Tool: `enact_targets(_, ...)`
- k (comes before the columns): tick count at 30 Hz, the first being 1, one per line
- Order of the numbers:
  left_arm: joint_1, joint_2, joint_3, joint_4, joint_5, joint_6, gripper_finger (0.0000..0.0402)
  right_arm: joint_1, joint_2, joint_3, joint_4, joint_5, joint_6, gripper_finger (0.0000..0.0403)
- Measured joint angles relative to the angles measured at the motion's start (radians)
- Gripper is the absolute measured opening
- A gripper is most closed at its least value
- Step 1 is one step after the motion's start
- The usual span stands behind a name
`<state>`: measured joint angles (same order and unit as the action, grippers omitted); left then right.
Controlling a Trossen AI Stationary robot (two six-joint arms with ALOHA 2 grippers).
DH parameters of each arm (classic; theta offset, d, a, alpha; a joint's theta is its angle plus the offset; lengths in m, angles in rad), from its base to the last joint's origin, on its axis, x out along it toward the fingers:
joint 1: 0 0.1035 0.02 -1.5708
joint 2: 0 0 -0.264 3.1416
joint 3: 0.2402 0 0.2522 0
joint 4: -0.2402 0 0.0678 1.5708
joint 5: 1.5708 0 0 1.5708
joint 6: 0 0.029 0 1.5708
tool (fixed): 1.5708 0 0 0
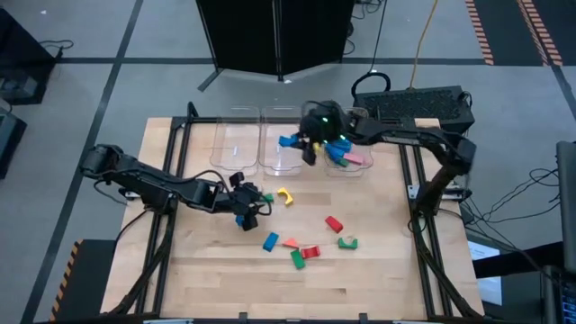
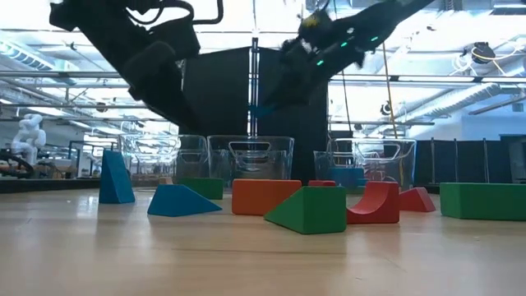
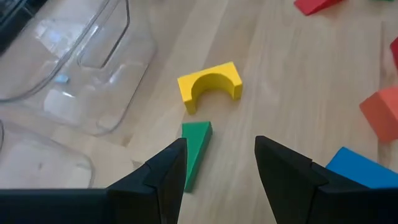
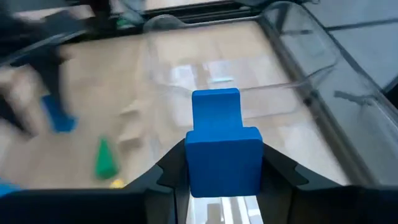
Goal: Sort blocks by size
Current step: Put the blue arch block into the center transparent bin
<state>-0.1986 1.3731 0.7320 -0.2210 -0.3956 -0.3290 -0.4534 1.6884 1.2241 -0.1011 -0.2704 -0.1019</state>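
My right gripper (image 1: 304, 146) is shut on a blue block (image 4: 222, 146) above the middle clear bin (image 1: 281, 160). My left gripper (image 3: 221, 165) is open and empty, low over the table's middle (image 1: 254, 205). A green wedge (image 3: 196, 151) lies flat on the wood just ahead of its fingers and beside one of them, with a yellow arch (image 3: 210, 86) beyond. More blocks lie on the table nearer the front: blue (image 1: 270, 241), orange (image 1: 291, 243), red (image 1: 334, 223) and green (image 1: 347, 241). The right bin (image 1: 358, 169) holds blue, pink and green blocks. My right gripper pinches the blue block's wider end (image 4: 224, 163) between its two fingers. The block's narrower end (image 4: 216, 107) sticks out past the fingertips. The block is lifted clear, over the bin's floor.
Three clear bins stand side by side at the table's far edge; the left one (image 1: 225, 155) looks empty. In the low view several blocks (image 2: 311, 210) stand in front of the bins. Bare wood lies at the table's near left.
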Motion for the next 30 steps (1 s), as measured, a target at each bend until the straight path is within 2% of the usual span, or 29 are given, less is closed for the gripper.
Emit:
enact_targets(8,-0.02,0.001,-0.021,-0.003,-0.014,-0.032,0.0191,-0.06,0.219,0.207,-0.145,-0.031,-0.022,0.012)
enact_targets(14,-0.028,0.001,-0.021,-0.002,-0.039,-0.03,0.0191,-0.091,0.327,0.326,-0.249,-0.1,-0.042,0.0121)
enact_targets(20,-0.025,0.001,-0.021,0.001,-0.06,-0.029,0.0191,-0.095,0.43,0.446,-0.329,-0.104,-0.064,0.0121)
enact_targets(30,-0.022,0.001,-0.02,0.004,-0.071,-0.029,0.0191,-0.088,0.472,0.477,-0.365,-0.1,-0.09,0.0142)
